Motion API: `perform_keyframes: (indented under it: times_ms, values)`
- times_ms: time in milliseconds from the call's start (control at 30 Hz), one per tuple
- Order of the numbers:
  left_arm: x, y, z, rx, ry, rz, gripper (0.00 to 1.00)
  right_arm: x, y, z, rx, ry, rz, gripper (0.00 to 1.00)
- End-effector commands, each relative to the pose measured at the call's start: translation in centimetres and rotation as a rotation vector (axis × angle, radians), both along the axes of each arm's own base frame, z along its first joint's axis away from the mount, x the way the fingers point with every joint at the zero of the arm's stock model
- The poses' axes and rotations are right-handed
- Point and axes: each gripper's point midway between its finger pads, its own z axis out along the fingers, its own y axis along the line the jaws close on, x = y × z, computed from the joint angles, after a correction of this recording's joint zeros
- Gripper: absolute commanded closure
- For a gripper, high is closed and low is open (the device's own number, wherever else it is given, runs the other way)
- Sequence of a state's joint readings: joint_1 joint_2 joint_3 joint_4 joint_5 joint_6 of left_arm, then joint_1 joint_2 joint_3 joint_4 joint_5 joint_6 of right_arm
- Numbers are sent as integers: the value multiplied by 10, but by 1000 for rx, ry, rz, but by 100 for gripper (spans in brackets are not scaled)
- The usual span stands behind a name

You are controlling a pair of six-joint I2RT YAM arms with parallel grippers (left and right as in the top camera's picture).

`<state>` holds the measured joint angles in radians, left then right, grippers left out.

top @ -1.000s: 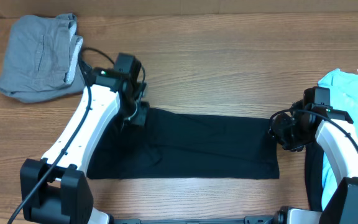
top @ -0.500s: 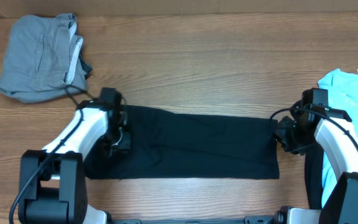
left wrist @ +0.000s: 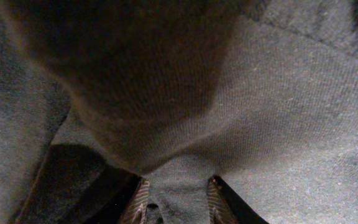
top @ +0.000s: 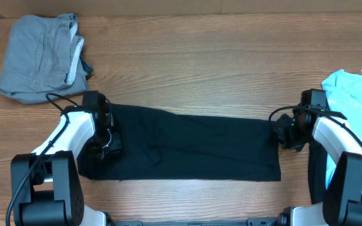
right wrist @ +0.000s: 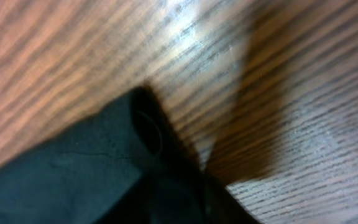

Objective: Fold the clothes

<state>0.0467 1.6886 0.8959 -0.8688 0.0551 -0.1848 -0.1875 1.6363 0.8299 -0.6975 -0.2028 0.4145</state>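
Note:
A black T-shirt (top: 193, 147) lies folded into a long strip across the front of the wooden table (top: 206, 69). My left gripper (top: 105, 145) is at its left end. In the left wrist view its fingers (left wrist: 179, 202) are shut on a bunch of the dark fabric (left wrist: 278, 124). My right gripper (top: 283, 132) is at the strip's far right corner. In the right wrist view the fabric corner (right wrist: 73, 180) runs up into the dark, blurred jaws (right wrist: 188, 199), which are still closing on it.
A folded grey garment (top: 39, 56) lies at the back left. A light blue garment (top: 357, 94) lies at the right edge, with a dark one (top: 317, 182) under it by the right arm. Bare wood (right wrist: 303, 93) shows beyond the shirt corner.
My left gripper has moved from the shirt's back left toward the front and left, taking the left end with it. The right gripper has stayed at the right corner.

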Motion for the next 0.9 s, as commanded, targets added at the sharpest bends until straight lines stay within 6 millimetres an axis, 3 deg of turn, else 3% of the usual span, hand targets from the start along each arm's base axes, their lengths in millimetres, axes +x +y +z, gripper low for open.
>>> perform_keyframes:
  times_ms: [0,267,633,867]
  values:
    - [-16,3,-10,14,45,11,64,-1,3,0,19,5,5,79]
    - [-23,10,-14,53,61,2,63,19,-8,23,7,-33,5,96]
    - [-23,12,-14,67,63,0,63,42,-22,30,-57,-117,-7,96]
    - [-23,16,-14,85,62,-3,62,69,-18,40,-28,-240,6,95]
